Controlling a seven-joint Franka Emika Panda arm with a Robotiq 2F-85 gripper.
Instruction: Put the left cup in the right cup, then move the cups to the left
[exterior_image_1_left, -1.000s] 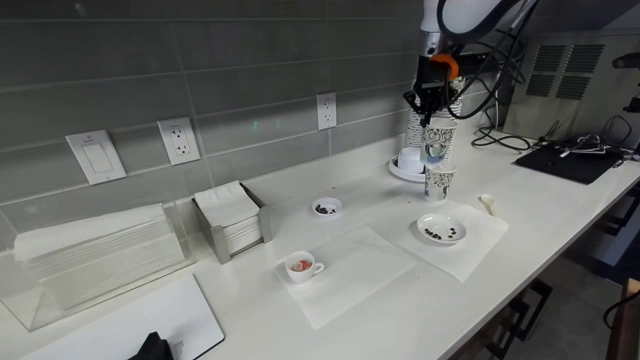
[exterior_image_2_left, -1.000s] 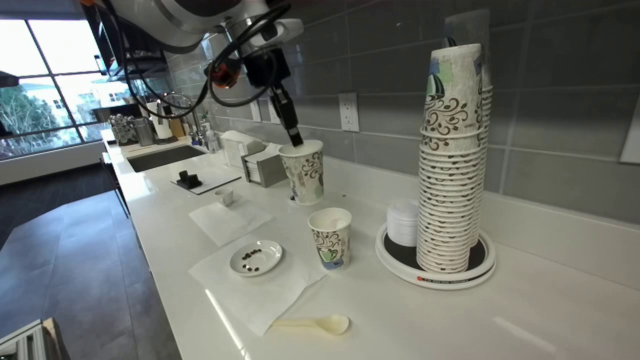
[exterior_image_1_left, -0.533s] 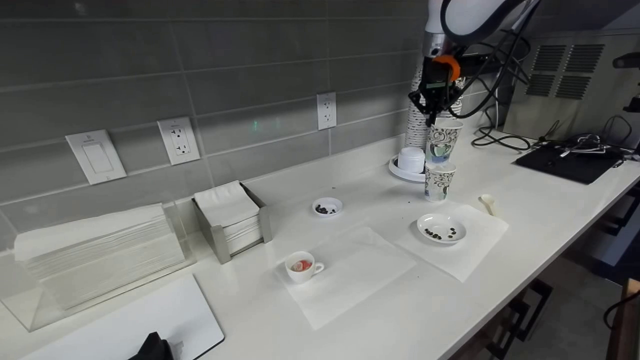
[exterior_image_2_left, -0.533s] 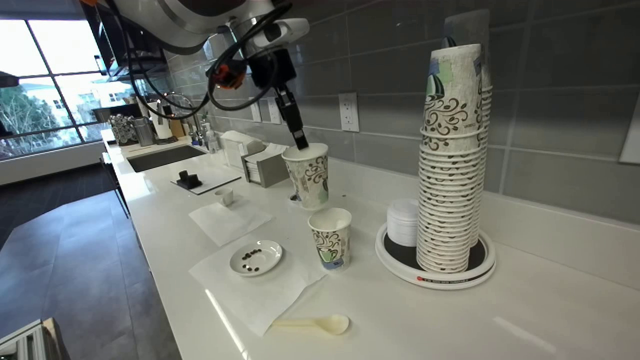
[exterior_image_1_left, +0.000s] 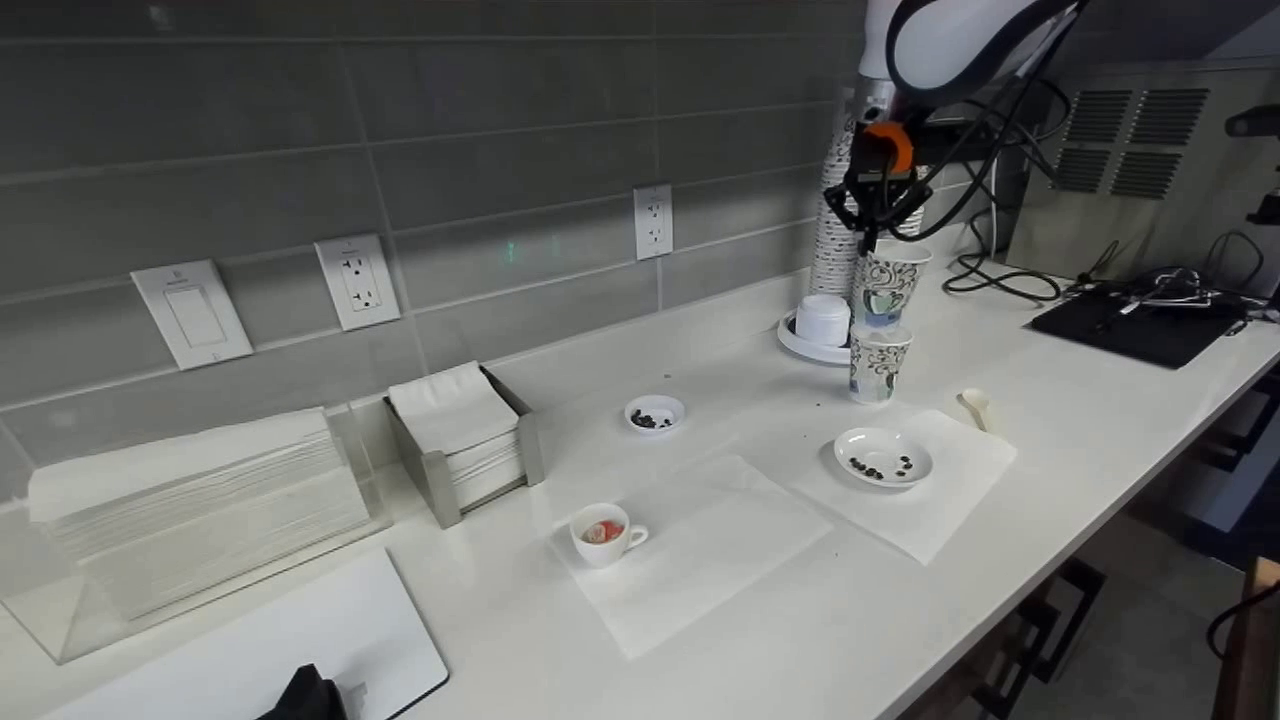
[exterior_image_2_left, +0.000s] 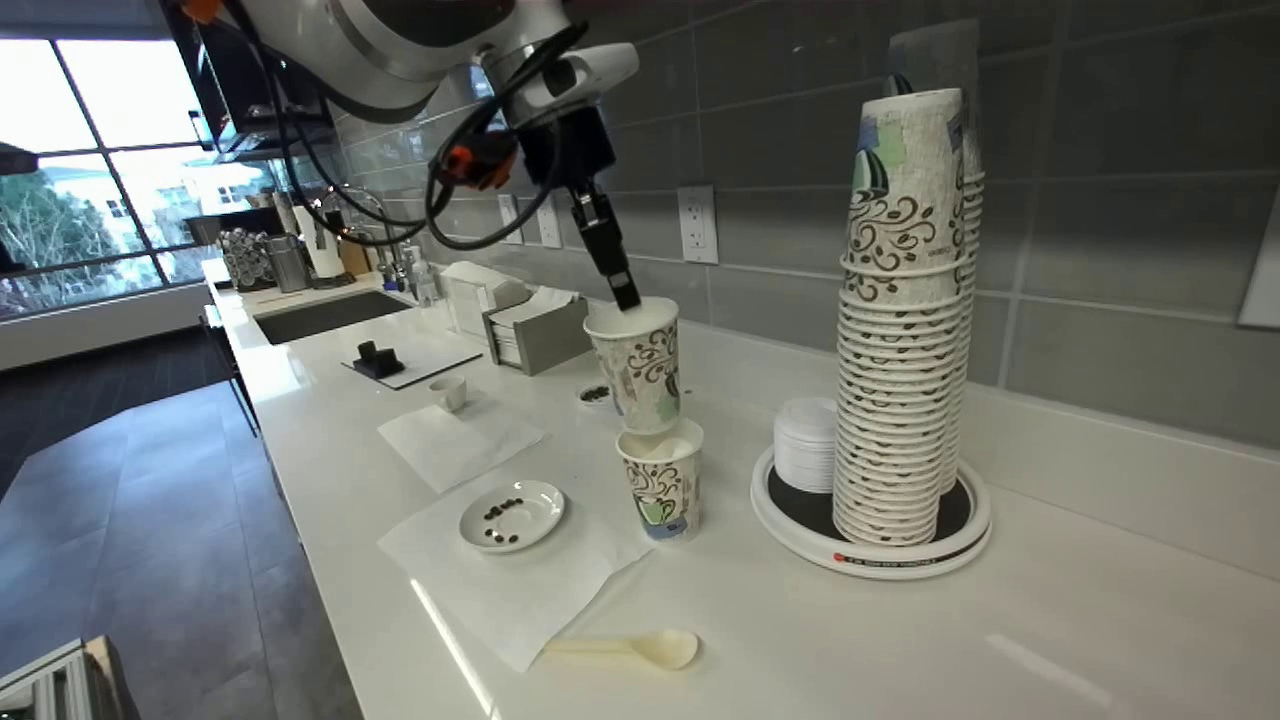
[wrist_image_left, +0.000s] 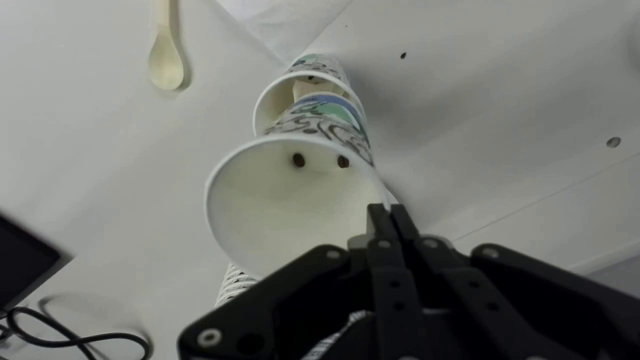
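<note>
My gripper (wrist_image_left: 389, 209) is shut on the rim of a patterned paper cup (wrist_image_left: 295, 205) in the wrist view; one finger is inside the cup, one outside. This held cup also shows in both exterior views (exterior_image_1_left: 890, 285) (exterior_image_2_left: 642, 370), raised and slightly tilted, with two dark beans inside. The standing cup (exterior_image_2_left: 662, 490) is upright on the counter, just below the held cup's base; it also shows in the wrist view (wrist_image_left: 320, 65) and in an exterior view (exterior_image_1_left: 878, 368). Something pale lies in it. Whether the held base is inside its rim I cannot tell.
A tall cup stack (exterior_image_2_left: 900, 400) and white lids (exterior_image_2_left: 805, 445) stand on a round tray (exterior_image_2_left: 870, 565) near the wall. A dish with beans (exterior_image_1_left: 882, 457), a spoon (exterior_image_1_left: 975, 405), a small dish (exterior_image_1_left: 655, 413), a white mug (exterior_image_1_left: 603, 533) and a napkin holder (exterior_image_1_left: 465, 440) are on the counter.
My gripper and the held cup have moved toward the standing cup and a little lower. The held cup is now over it. The standing cup has not moved.
</note>
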